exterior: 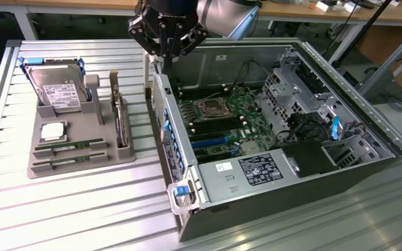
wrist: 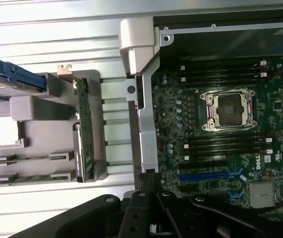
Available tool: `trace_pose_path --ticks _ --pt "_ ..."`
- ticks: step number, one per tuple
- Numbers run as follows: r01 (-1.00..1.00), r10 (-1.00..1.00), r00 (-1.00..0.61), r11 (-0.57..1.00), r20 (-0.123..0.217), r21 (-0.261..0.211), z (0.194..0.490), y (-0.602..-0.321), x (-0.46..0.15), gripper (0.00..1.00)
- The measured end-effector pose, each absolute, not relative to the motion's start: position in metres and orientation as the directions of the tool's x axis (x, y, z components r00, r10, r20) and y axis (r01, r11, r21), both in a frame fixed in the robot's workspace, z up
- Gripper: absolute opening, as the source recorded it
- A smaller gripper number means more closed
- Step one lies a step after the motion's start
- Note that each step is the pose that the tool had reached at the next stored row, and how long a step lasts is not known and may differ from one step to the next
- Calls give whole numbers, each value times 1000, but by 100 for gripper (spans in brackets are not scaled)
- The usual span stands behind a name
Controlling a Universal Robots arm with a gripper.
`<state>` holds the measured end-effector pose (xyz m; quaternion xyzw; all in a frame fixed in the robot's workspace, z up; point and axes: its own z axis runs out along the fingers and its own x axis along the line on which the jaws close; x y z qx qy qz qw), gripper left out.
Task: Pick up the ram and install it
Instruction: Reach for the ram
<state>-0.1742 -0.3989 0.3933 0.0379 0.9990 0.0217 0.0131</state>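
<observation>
On the ribbed metal table (exterior: 82, 209), your ram (exterior: 69, 146), a thin green circuit-board stick, lies in the grey plastic tray (exterior: 40, 173), with its long axis along the ribs. The black gripper (exterior: 165, 52) hangs over the side wall of the open computer case (exterior: 313, 172). The ram is well apart from it, toward the exterior view's left. The gripper is closed.

Green ram (exterior: 70, 145) edgewise in grey tray (exterior: 89, 126)

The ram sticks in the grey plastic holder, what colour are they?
Green, thin ram sticks with small dark chips; the exterior view shows them best.
</observation>
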Motion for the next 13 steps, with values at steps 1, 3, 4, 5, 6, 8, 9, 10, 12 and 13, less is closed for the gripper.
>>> trace_pose_path --ticks 1,3,4,5,6,8,9,10,12,13 --pt "75 76 -997 996 -24 44 393 -399 -176 10" --pt "75 76 -997 996 -24 44 393 -399 -177 10" --pt "75 76 -997 996 -24 44 393 -399 -178 10" --pt "75 76 -997 996 -24 44 393 -399 -179 10" --pt "75 76 -997 996 -24 44 393 -399 -179 10" --pt "75 76 -997 996 -24 44 393 -399 -181 10" --pt "75 76 -997 996 -24 44 393 -399 -183 10" --pt "75 76 -997 996 -24 44 393 -399 -184 10" --pt "75 76 -997 996 -24 44 393 -399 -186 10" --pt "75 76 -997 996 -24 44 393 -399 -187 10"
